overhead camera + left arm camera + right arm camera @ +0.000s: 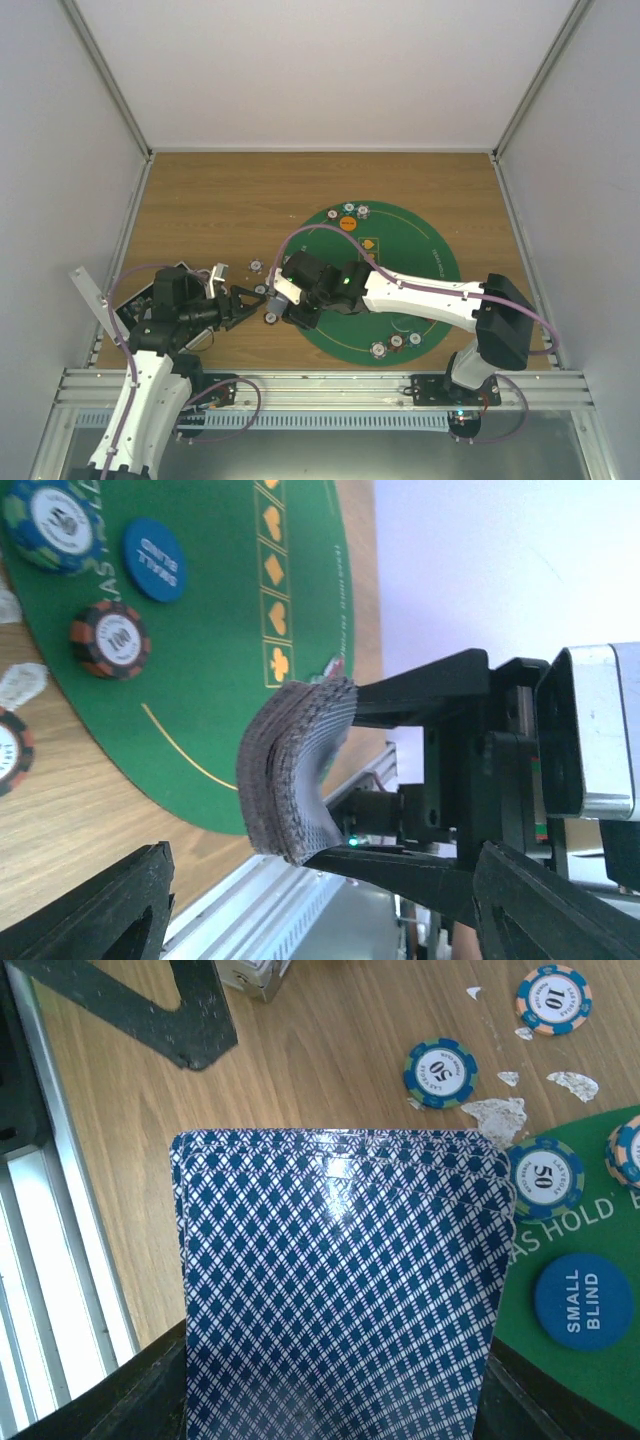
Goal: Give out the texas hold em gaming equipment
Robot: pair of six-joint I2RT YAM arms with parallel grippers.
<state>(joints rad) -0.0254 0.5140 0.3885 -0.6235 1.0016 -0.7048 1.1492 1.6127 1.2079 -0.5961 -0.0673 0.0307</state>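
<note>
card deck [295, 770]: bowed, clamped in right gripper [277, 303]; left gripper [256, 304] jaws apart; risk: bow may spring it loose, scattering

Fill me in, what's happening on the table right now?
The right pincer grips a deck of cards, bowed between its fingers, at the left edge of the mat. The left pincer faces the deck with jaws open, not touching it. Chips sit on the mat and on the wood beside it, and a blue disc lies on the mat.
</note>
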